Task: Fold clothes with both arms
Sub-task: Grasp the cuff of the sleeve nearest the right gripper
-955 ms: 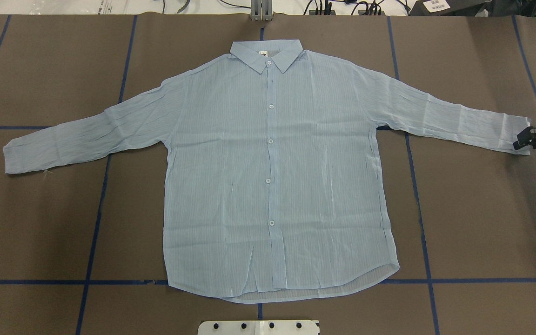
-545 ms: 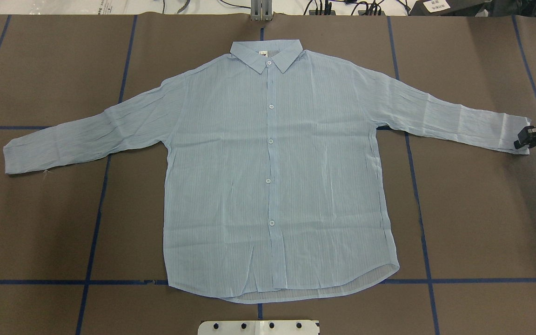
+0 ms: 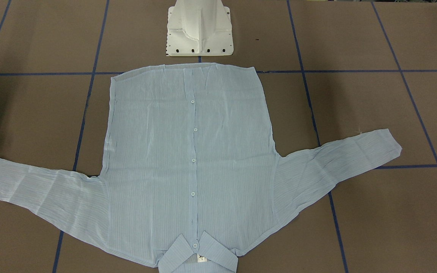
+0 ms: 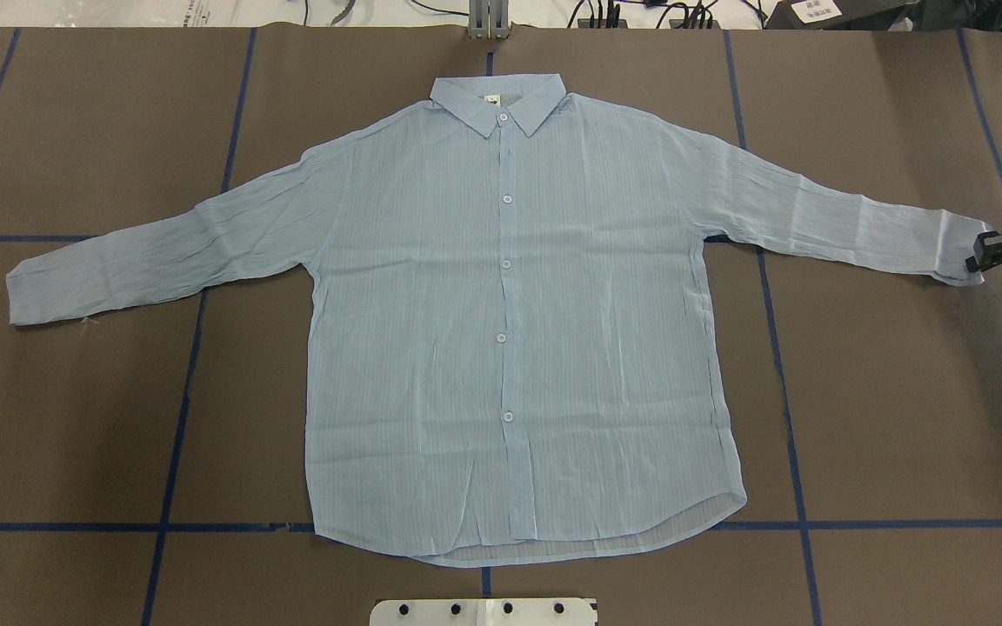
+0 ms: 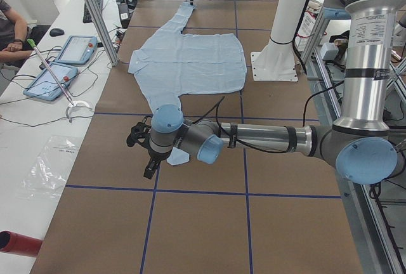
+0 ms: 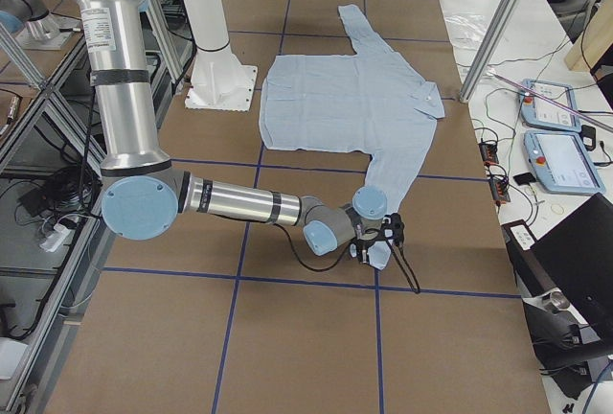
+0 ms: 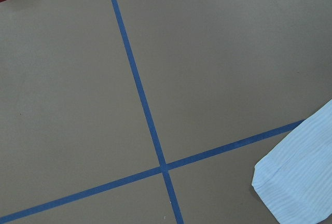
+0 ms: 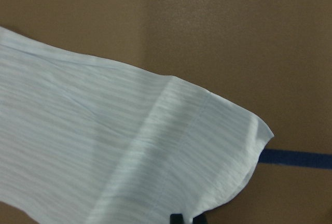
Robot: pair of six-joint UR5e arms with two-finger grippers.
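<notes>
Light blue and finely striped, the shirt [image 3: 192, 151] lies flat, buttons up, on the brown table [image 3: 374, 227] in the front-facing view. Its hem is toward the white pedestal [image 3: 199, 30], and the frame cuts off the collar and one cuff. From overhead, the right gripper [image 4: 979, 256], half out of frame, pinches the sleeve's curled cuff. From the left end, the left gripper [image 5: 150, 163] hangs just beside the other cuff; it is wide open. From the right end, the wrist hides most of the pinched cuff. The left wrist camera catches only a cuff corner and blue tape lines [image 7: 140, 105]. The right wrist camera shows striped cloth, with fingertips barely visible at the bottom edge.
</notes>
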